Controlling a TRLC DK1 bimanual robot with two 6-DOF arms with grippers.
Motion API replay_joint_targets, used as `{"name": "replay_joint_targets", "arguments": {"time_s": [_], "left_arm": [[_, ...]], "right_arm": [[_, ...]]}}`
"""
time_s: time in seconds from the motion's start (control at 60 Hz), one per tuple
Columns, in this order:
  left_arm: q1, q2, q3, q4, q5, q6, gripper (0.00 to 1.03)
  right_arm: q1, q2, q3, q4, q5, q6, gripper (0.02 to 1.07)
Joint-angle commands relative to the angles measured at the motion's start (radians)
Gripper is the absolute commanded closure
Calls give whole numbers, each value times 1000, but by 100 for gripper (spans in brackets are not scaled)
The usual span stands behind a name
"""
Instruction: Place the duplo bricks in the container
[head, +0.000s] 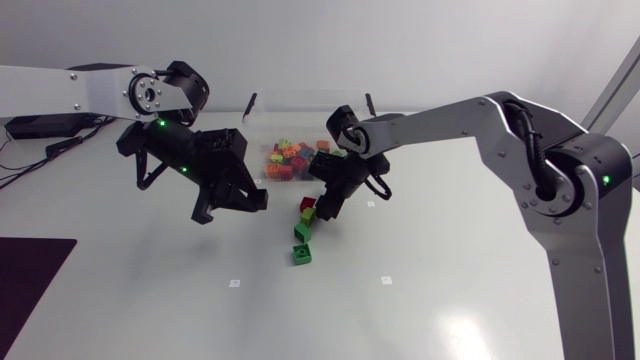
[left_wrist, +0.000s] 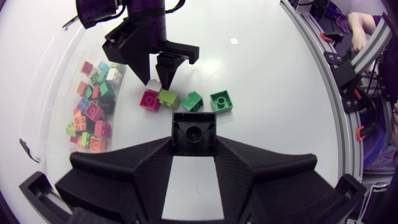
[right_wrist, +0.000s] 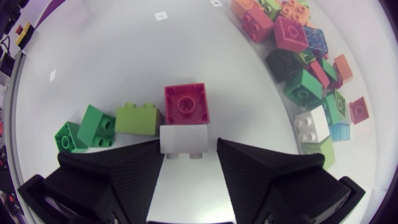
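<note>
Four loose bricks lie in a row on the table: magenta, lime and two green ones. A white brick sits just before the magenta one, between the fingers of my right gripper. The fingers stand close on either side of it, with a slight gap on one side. My right gripper hangs over the row's container end. My left gripper hovers left of the row, shut on a black brick. The clear container behind holds several coloured bricks.
A dark mat covers the table's front left corner. Small white marks dot the white surface in front of the bricks. In the left wrist view the container's clear wall curves beside the row.
</note>
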Motion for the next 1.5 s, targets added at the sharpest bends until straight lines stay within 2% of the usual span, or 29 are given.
{"name": "replay_joint_targets", "arguments": {"time_s": [0.0,0.183,0.3,0.367,0.683,1.0,1.133,1.283,1.483], "left_arm": [[-1,-36,-24,-14,15,-5,67],[4,-53,-36,-14,15,-5,67],[4,-62,-36,-14,15,-8,67],[4,-67,-32,-14,17,-14,67],[2,-78,25,-6,35,-71,67],[-38,13,168,188,37,-318,67],[-59,67,233,310,34,-451,67],[-61,148,338,389,0,-582,67],[-53,255,445,451,-64,-692,67]], "right_arm": [[15,40,38,-24,9,-32,56],[23,68,90,-70,21,-45,60],[31,83,105,-93,27,-55,78],[32,81,101,-94,27,-54,83],[14,-46,-33,-80,34,-54,83],[-41,-284,-199,-56,17,-20,83],[-58,-342,-220,-34,1,14,83],[-71,-383,-223,10,-14,75,83],[-90,-414,-205,75,-42,169,83]]}}
